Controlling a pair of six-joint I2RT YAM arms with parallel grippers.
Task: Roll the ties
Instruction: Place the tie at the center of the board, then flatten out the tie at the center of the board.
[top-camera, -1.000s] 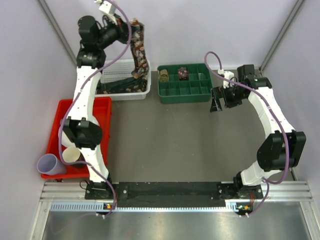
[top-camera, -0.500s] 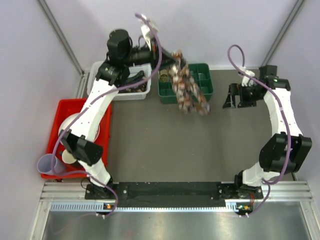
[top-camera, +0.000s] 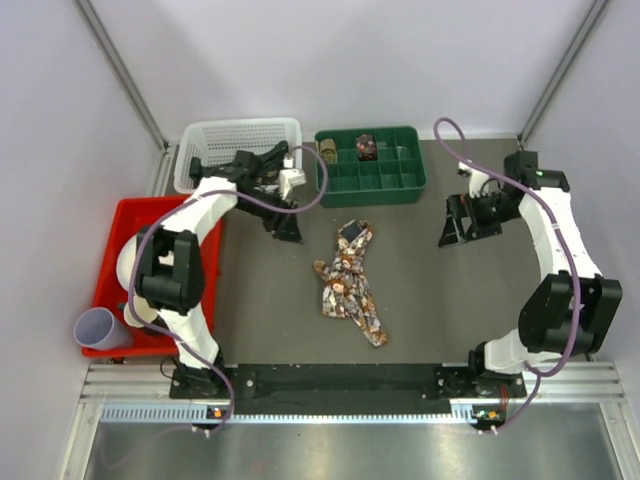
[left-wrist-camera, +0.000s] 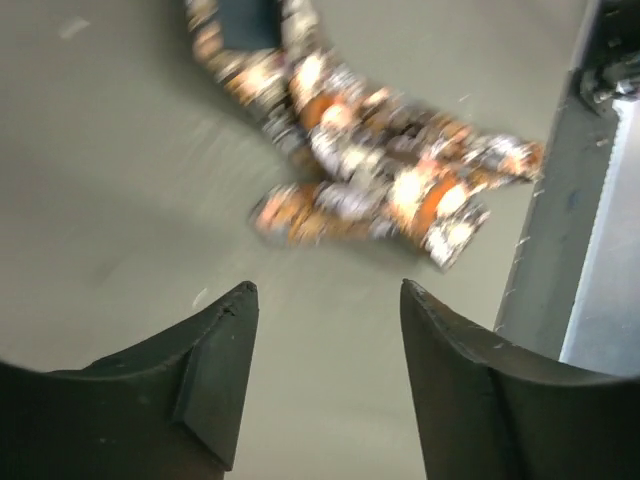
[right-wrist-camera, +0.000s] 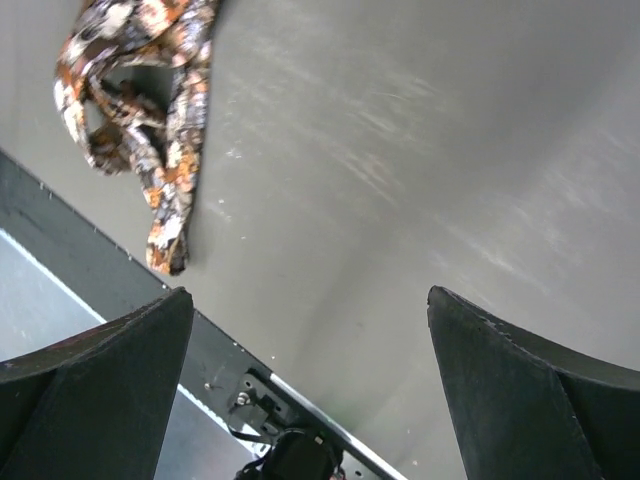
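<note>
Grey tabletop (top-camera: 450, 300) with plain pale walls around it, pretty bare setup. Left gripper (left-wrist-camera: 328, 290) hovers close over the table with its jaws apart and nothing at all between them; its wrist cam only shows bare surface in the gap. Near its fingertips lies the tie (top-camera: 348, 285), the brown-red one with pale floral speckles, spread out lengthwise with loose folds and twists, not rolled. It's a bit blurry on the left wrist view. From above you can see it sits roughly mid-table, one end with a dark lining pointing toward the back and the other trailing toward the near edge. It isn't touching either gripper.

Right gripper (top-camera: 452, 222) is on the far side of the tie, well apart from it, jaws spread wide and holding nothing. Its cam catches the tie up in the corner, with the dark rail (right-wrist-camera: 100, 260) at the table's near edge running past it.

Further out there's a green tray (top-camera: 372, 195) with compartments at the back of the table. Two small coils (top-camera: 366, 147) sit in its back row, one brown-red and one more yellowish, in separate compartments. White basket (top-camera: 240, 125) is just left of the tray. Red bin (top-camera: 105, 260) is over at the left edge with a pale cup (top-camera: 100, 327) at its near corner.
</note>
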